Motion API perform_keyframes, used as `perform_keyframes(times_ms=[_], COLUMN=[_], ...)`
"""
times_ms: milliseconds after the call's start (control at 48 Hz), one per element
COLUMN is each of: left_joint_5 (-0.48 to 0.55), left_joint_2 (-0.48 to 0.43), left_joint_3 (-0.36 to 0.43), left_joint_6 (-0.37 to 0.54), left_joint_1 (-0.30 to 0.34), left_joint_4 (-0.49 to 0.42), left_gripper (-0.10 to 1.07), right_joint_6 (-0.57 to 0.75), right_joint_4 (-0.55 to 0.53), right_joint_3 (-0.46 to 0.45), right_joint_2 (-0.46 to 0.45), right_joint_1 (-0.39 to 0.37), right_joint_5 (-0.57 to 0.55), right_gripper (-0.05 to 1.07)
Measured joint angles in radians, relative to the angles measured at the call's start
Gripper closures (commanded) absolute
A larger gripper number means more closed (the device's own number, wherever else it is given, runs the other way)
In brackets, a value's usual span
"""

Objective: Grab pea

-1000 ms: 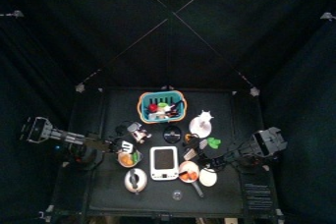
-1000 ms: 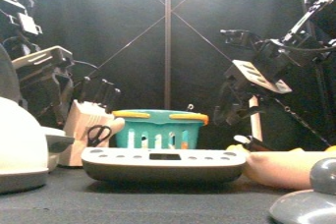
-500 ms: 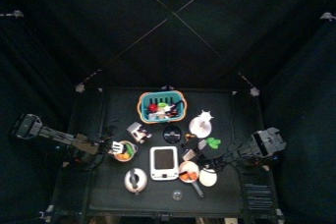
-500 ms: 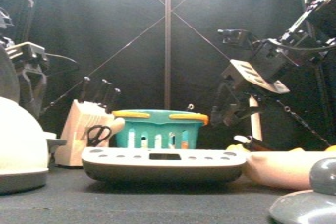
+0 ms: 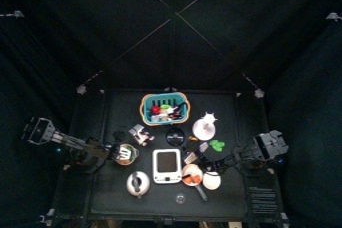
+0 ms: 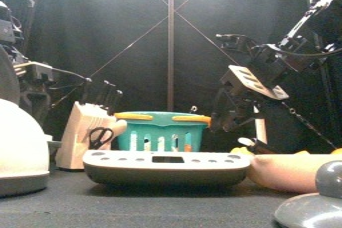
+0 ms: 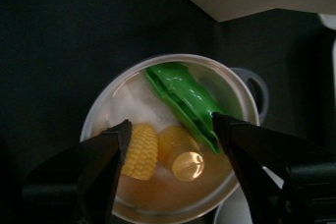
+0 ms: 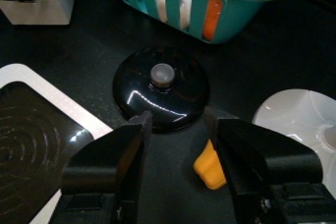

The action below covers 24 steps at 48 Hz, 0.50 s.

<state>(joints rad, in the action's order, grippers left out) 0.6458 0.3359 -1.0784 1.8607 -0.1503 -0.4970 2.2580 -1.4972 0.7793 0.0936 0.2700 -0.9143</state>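
- While the left gripper (image 7: pixel 171 128) hangs over the white pot (image 7: pixel 112 120), its jaws stand as wide as they go and hold nothing; one jaw is to either side of the pot's contents
- The pea (image 7: pixel 191 98) lies inside that pot, a bright green lumpy pod slanting from the rim down toward the middle, next to the corn (image 7: pixel 140 151) and just above the yellow round piece (image 7: pixel 184 165)
- Handling, as I judge it: light, stiff toy plastic, glossy and likely slippery; the bumps give some purchase, so pinch across the narrow width at mid-pod, away from the corn
- Risk: the pod could skid along the pot wall or the corn could get caught in the squeeze
- Count in the pot: one pea, one corn, one yellow round piece
- The right gripper (image 8: pixel 184 128) waits apart just short of a black lid (image 8: pixel 160 90); jaws parted and empty, with an orange piece (image 8: pixel 207 164) lying between them; one teal basket (image 8: pixel 210 2) beyond
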Motion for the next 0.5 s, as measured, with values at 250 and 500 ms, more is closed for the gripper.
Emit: perform_keyframes(times_ms=[250, 500], left_joint_5=[-0.064, -0.127], left_joint_2=[-0.072, -0.124], left_joint_3=[0.003, 0.009], left_joint_6=[0.0, 0.006], left_joint_1=[0.026, 0.031], left_joint_4=[-0.011, -0.002], left_gripper=[-0.01, 0.22], right_joint_6=[0.0, 0.0], right_joint_4=[0.0, 0.0], right_joint_3=[0.002, 0.0], right_joint_2=[0.005, 0.005], right_joint_1=[-0.002, -0.002], right_joint_5=[0.0, 0.0], right_gripper=[0.19, 0.19])
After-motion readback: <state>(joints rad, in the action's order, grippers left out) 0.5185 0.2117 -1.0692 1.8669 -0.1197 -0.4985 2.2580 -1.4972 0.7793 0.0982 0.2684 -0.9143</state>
